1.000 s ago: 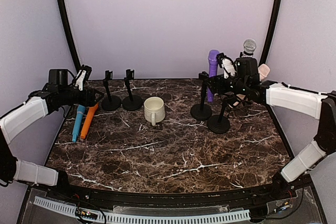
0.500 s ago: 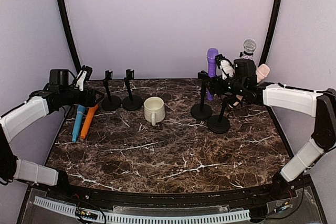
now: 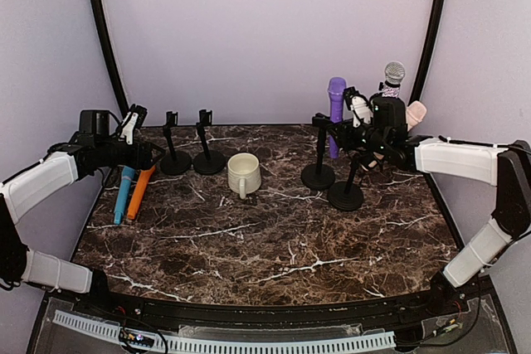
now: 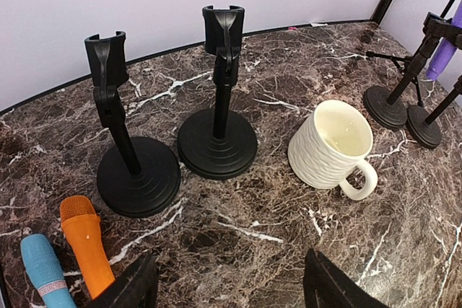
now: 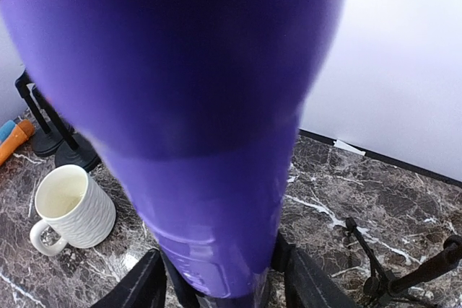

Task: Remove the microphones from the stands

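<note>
The near half of the marble table (image 3: 274, 246) lies open from its left edge to its right edge; both arms work over the far half. The left arm comes in low from the left side with its forearm almost level. The left gripper (image 4: 231, 290) hangs above the table close to the left edge, its fingers spread wide and holding nothing. Just beside it lie a blue microphone (image 3: 124, 194) and an orange microphone (image 3: 140, 191), side by side.

Beyond the fingers stand the outer stand (image 4: 137, 174) and the inner stand (image 4: 216, 142), upright and close together. A white cup (image 3: 243, 174) sits apart to their right, with free room on its right side.

The right arm reaches in from the right edge, forearm level. The right gripper (image 5: 224, 279) is closing around the lower body of the purple microphone (image 3: 336, 104), one finger against each side. This microphone is upright near the back wall, behind two round-based stands (image 3: 318, 175); what carries it is hidden. A grey microphone (image 3: 393, 74) and a pink microphone (image 3: 416, 113) crowd the far right corner.
</note>
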Motion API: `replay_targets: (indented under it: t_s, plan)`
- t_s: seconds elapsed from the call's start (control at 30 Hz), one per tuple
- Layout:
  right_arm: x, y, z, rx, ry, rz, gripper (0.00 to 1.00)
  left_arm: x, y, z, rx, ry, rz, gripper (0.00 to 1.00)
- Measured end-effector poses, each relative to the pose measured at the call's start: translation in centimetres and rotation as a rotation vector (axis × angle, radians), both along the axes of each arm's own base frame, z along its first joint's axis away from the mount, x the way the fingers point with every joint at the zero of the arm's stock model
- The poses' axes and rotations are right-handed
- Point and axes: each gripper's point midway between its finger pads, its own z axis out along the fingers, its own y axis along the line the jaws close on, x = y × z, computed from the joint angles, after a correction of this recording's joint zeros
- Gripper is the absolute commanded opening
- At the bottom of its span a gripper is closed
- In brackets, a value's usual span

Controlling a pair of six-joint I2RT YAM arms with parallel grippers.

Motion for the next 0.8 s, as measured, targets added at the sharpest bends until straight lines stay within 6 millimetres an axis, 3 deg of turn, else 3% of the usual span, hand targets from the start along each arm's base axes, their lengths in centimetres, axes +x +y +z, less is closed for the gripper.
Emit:
replay_targets:
  t_s: [0.33, 0.63, 0.8]
  plan:
    - [-0.5, 0.0, -0.4, 0.020, -0.011, 0.020, 0.32, 0.0, 0.0, -0.1, 0.001, 0.001, -0.001, 0.71]
    - [-2.3, 0.0, 0.0, 0.053, 0.005, 0.050, 0.27, 0.1, 0.0, -0.2, 0.001, 0.005, -0.001, 0.71]
    - [-4.4, 1.1, 0.7, 0.071, 0.017, 0.093, 0.25, 0.0, -0.1, -0.2, 0.002, 0.003, -0.006, 0.71]
